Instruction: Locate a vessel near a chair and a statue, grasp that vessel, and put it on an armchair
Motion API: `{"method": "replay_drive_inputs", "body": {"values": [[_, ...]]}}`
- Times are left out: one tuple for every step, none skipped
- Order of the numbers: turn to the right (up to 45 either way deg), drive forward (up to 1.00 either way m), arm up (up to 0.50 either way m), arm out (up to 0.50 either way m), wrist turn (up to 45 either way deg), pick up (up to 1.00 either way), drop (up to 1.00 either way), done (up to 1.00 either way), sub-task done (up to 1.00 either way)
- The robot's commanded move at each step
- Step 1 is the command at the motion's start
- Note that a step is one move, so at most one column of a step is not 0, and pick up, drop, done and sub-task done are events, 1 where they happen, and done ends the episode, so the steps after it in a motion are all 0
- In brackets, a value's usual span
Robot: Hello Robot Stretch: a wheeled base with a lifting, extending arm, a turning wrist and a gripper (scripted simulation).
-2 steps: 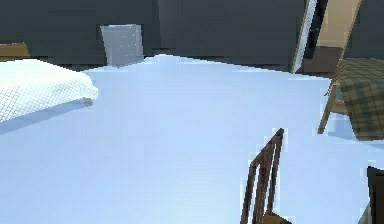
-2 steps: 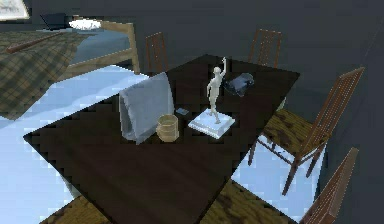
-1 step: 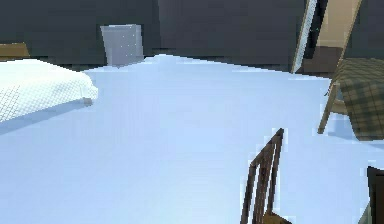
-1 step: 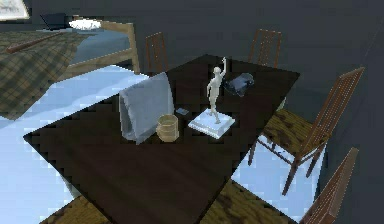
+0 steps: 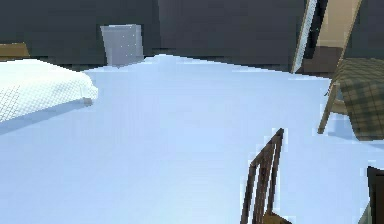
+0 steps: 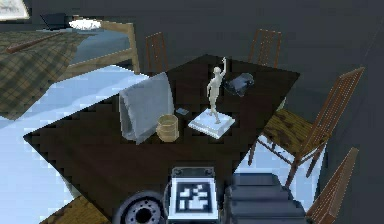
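Observation:
A small tan vessel [image 6: 168, 127] stands on the dark wooden table [image 6: 90, 150], just left of a white statue [image 6: 213, 100] of a standing figure on a square base. Wooden chairs ring the table, one at its right side [image 6: 310, 125] and one at the far side [image 6: 265, 45]. A plaid-covered bed [image 5: 365, 95] stands at the forward view's right edge. At the arm side view's bottom edge a white marked square [image 6: 193, 197] shows, with the gripper's dark body [image 6: 140, 210] right of it. Its far end is cut off, so I cannot tell whether it holds anything.
A grey upright slab [image 6: 145, 108] and a dark object [image 6: 238, 85] also sit on the table. A plaid-covered bed [image 6: 50, 60] lies beyond it at the left. Ahead are pale floor, a white bed [image 5: 40, 90], a grey bin [image 5: 122, 44] and a chair back [image 5: 265, 180].

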Motion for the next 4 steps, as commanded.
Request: {"method": "replay_drive_inputs", "body": {"values": [[0.0, 0.00, 0.00, 0.50, 0.0, 0.00, 0.00, 0.00, 0.00], [0.0, 0.00, 0.00, 0.00, 45.0, 0.00, 0.00, 0.00, 0.00], [0.0, 0.00, 0.00, 0.00, 45.0, 0.00, 0.00, 0.00, 0.00], [0.0, 0.00, 0.00, 0.00, 45.0, 0.00, 0.00, 0.00, 0.00]]}}
